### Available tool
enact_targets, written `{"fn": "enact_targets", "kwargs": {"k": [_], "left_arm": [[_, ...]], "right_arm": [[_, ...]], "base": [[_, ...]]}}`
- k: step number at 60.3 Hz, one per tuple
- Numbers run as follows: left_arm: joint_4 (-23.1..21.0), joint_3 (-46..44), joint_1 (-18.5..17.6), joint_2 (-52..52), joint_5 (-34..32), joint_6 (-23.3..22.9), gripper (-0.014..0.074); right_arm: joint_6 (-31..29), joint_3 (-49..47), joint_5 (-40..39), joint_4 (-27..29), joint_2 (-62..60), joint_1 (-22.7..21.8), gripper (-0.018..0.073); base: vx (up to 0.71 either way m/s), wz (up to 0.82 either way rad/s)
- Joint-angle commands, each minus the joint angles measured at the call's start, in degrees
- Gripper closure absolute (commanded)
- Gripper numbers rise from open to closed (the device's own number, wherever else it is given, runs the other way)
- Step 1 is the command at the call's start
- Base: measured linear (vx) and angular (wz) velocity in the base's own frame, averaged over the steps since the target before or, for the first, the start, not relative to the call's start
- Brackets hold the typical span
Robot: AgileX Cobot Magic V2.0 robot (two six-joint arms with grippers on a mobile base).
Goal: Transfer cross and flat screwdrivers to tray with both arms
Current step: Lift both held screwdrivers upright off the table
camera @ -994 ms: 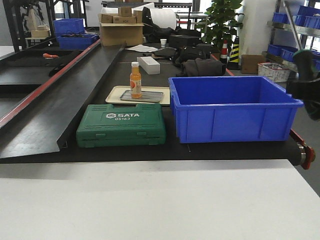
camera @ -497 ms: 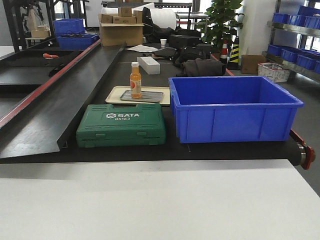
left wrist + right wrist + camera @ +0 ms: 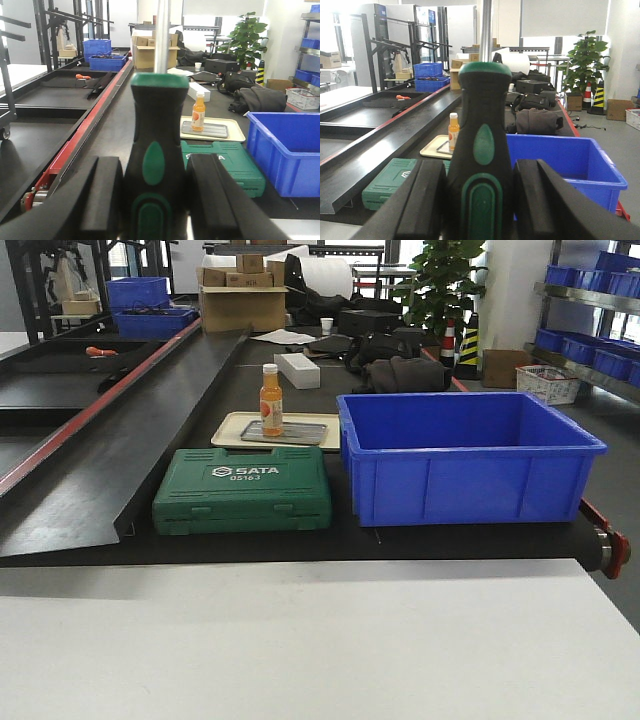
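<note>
The left gripper [image 3: 152, 200] pinches one screwdriver [image 3: 152, 120] by its black-and-green handle. Its fingers [image 3: 102, 197] press in on either side, and the shaft runs up out of the wrist view. The right gripper [image 3: 482, 205] pinches the other screwdriver [image 3: 482, 110] the same way. I can see the tray with the grey plate behind the green case, so reach it before lowering. Keep both tools clear of the green case [image 3: 242, 490] at near left and the blue bin [image 3: 470, 480] at near right. Hold the arms well apart and release only once the handles rest.
</note>
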Motion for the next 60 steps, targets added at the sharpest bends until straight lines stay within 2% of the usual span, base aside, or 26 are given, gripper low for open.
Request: {"fn": "enact_targets", "kwargs": {"k": [1, 60], "left_arm": [[-0.3, -1.8, -0.25, -0.06, -5.98, -0.6, 0.0596], [-0.3, -1.8, -0.25, 0.05, -4.64, -0.6, 0.0596]], "right_arm": [[-0.24, -1.59, -5.93, 0.4, -0.26, -0.05, 0.0567], [0.05, -1.59, -5.33, 0.49, -0.26, -0.05, 0.0567]], "base": [[0.0, 0.0], [0.0, 0.0]]}}
